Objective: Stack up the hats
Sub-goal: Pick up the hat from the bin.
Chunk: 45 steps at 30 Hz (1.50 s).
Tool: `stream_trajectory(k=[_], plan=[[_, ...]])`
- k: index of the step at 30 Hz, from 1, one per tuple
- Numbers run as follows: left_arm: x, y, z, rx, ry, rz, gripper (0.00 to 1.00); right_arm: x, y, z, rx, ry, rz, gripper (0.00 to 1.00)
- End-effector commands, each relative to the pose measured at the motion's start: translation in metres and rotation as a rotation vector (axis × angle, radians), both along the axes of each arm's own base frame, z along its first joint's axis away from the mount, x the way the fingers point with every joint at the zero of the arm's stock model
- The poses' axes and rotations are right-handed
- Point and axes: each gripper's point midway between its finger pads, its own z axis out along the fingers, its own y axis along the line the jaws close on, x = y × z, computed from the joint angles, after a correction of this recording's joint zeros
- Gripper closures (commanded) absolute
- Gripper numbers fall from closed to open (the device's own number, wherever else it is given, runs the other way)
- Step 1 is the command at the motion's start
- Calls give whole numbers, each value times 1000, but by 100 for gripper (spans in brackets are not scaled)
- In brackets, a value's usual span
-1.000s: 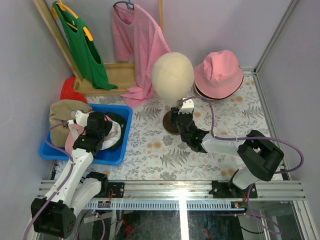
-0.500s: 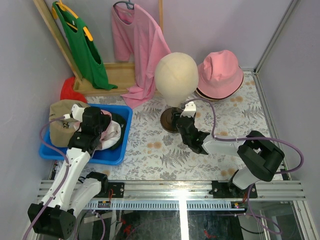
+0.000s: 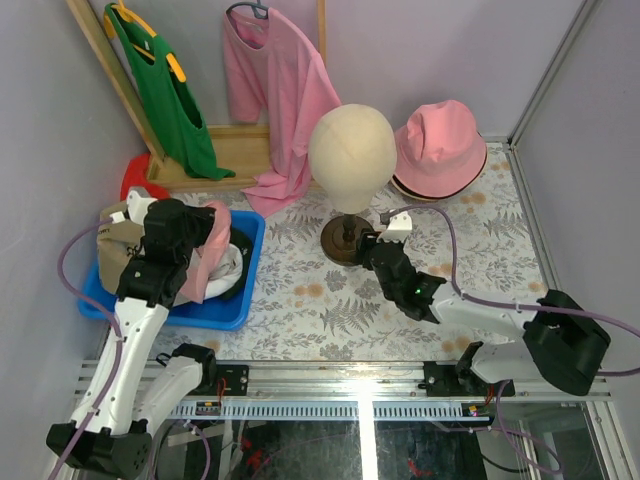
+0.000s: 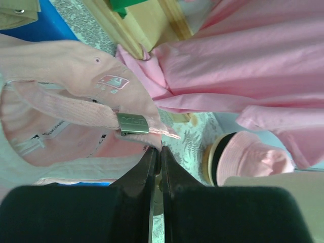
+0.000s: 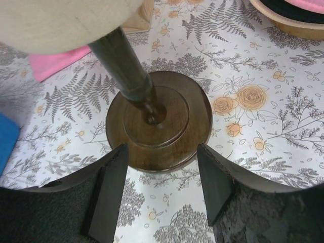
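Hats first, from overhead: the pink bucket hat point(image 3: 440, 145) sits at about 1 o'clock on the floral table point(image 3: 480, 250), on top of a darker brim and just at 3 o'clock of the mannequin head point(image 3: 350, 155). Over at 9 o'clock is the blue bin point(image 3: 225, 312), with the tan cap point(image 3: 115, 250) at its left edge. The left gripper point(image 3: 190, 228) hangs above the bin with the pink cap point(image 3: 205, 265) drooping from it. The right gripper point(image 3: 366, 244) is at the 3 o'clock side of the wooden base point(image 3: 340, 240) of the head's stand.

Left wrist view: the left gripper point(image 4: 157, 150) has its fingers point(image 4: 144, 167) pressed together, pinching the pink cap point(image 4: 66, 66) at its rim below the strap buckle point(image 4: 132, 123). The pink shirt point(image 4: 243, 61) hangs beyond.

Right wrist view: the right gripper point(image 5: 162, 150) is spread wide, its fingers point(image 5: 109, 187) flanking the base point(image 5: 174, 114) at its 6 o'clock rim. I cannot tell whether they touch it.
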Motion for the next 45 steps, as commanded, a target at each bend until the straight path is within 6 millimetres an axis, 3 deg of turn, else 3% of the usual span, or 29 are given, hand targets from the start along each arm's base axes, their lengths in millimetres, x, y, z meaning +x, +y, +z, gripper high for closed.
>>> stream_trajectory(k=[1,12,20,26,31,37,45], plan=[[-10,-6,48,-39,-102,-42,100,-19,6,18,48,-2,45,37],[-37,-19,153,-90,-309,-143,100,-67,34,92,111,-87,198,41],[-36,-49,238,-203,-545,-294,100,-112,78,152,251,-100,423,43],[-30,-54,279,-243,-628,-315,100,-148,112,206,347,-109,591,43],[-25,-57,311,-268,-682,-328,100,-172,144,237,381,-112,709,43],[-15,-61,348,-318,-783,-347,100,-185,168,288,646,-53,743,43],[-6,-77,395,-401,-894,-406,100,-185,161,358,1065,20,666,45]])
